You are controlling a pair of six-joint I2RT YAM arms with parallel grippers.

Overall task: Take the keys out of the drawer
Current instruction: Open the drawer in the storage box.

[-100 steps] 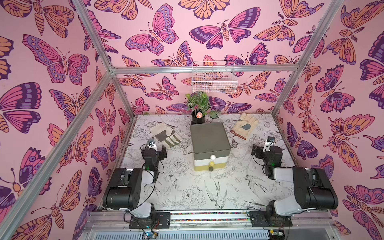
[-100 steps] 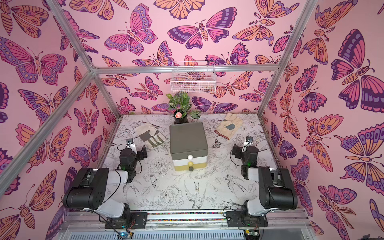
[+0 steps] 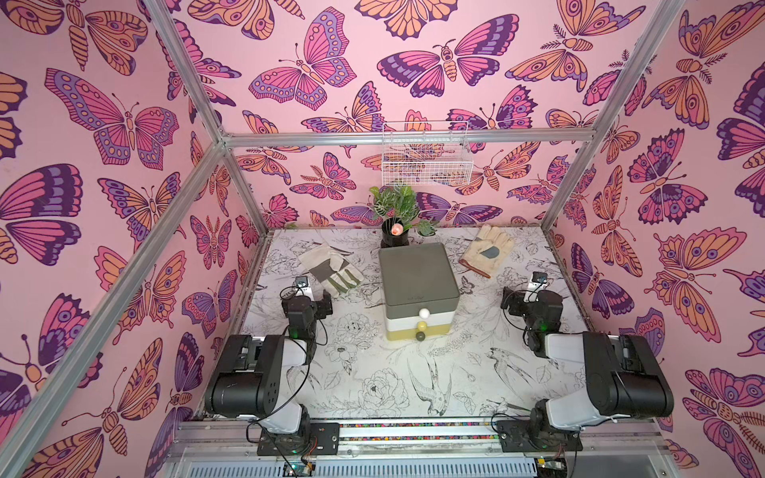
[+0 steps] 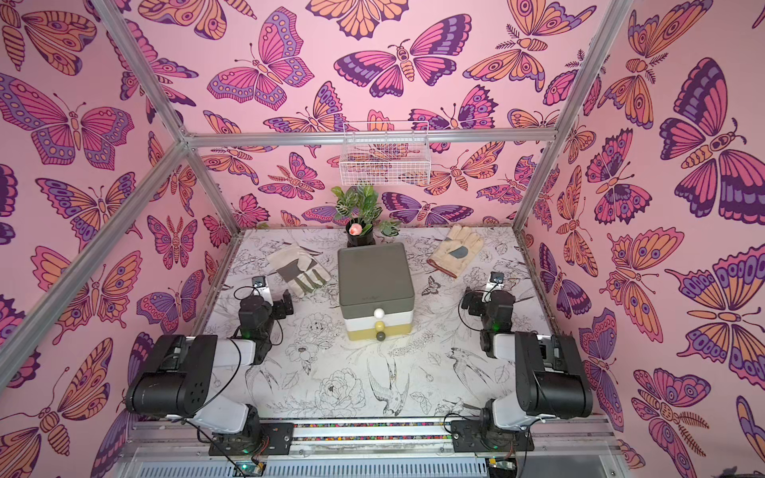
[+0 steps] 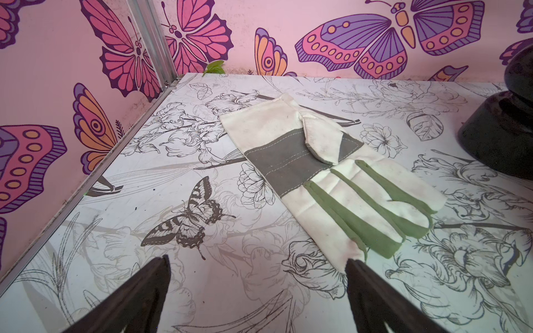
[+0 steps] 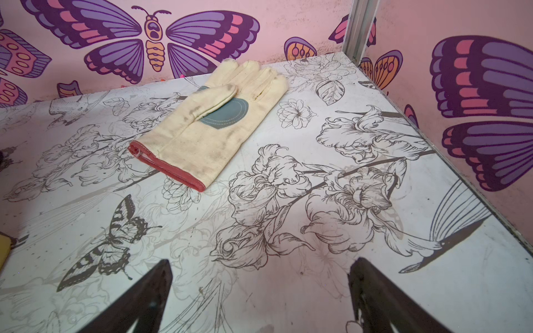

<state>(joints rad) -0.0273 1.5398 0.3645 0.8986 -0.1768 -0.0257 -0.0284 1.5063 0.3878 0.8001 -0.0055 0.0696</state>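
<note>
Drawer unit [image 3: 418,285] at centre of counter [image 3: 364,385], drawers shut; keys not visible; left fingers [image 5: 138,297] at its 9 o'clock, right fingers [image 6: 383,299] at 3 o'clock; both spread wide, empty.

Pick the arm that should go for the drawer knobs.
Right, I'd say, narrowly. The left gripper and right gripper are open, empty, similarly far from the drawer knobs, but the green-fingered glove lies by the left one.
</note>
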